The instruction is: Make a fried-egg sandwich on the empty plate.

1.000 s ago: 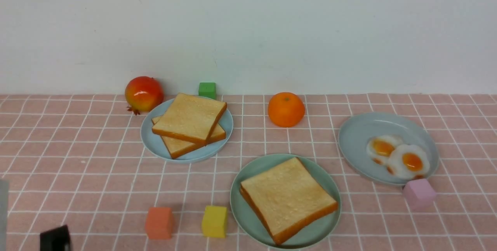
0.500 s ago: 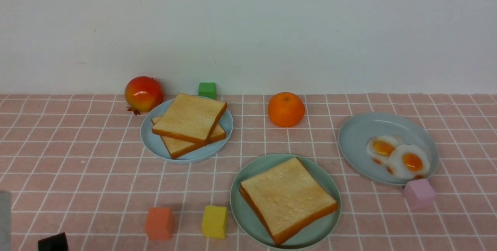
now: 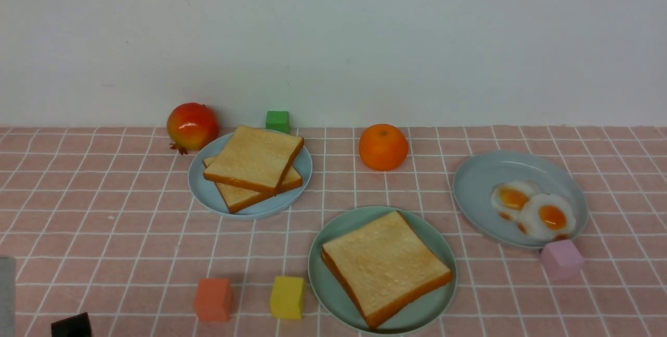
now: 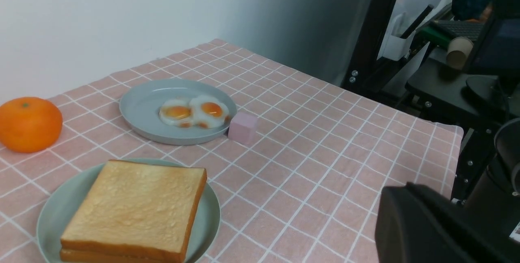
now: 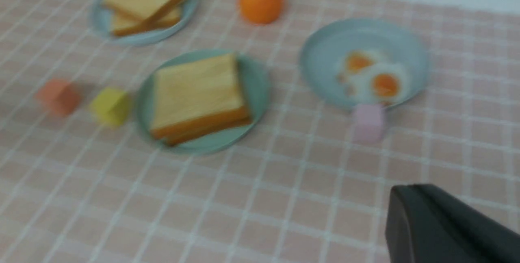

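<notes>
egg: on the grey-blue plate, far right, right arm's side
right gripper: closed, empty
left gripper: closed, empty

Matte black jaws — smooth, rounded housing — unmarked.

Plain white wall behind pink checked tablecloth.

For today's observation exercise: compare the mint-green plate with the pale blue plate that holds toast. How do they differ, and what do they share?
The mint-green plate holds two toast slices, stacked evenly; the pale blue plate holds two, stacked askew. The mint-green plate is wider and nearer the robot; the pale blue plate sits farther back, beside the pomegranate. Both are round, plain and carry toast only.
</notes>
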Action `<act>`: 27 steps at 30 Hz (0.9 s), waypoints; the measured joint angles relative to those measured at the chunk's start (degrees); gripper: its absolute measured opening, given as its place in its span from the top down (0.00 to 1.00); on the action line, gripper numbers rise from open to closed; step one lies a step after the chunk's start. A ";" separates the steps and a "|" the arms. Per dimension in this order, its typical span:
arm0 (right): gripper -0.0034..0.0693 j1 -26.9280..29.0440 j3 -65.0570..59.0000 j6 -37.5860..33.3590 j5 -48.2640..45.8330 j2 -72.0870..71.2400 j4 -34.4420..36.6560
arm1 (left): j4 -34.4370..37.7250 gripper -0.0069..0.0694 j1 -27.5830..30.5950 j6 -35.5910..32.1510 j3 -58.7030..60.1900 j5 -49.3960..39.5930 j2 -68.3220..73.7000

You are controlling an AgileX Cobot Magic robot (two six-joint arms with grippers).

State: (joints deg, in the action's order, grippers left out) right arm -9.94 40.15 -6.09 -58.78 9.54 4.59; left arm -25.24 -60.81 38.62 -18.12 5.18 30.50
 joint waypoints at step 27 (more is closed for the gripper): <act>0.96 6.78 -41.56 25.09 36.06 -10.28 -17.16 | -0.18 0.89 0.00 0.00 0.00 -0.62 0.00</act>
State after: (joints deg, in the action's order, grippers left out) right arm -3.16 -1.41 19.00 -22.71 -0.74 -12.57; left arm -25.41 -60.81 38.62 -18.12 4.56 30.50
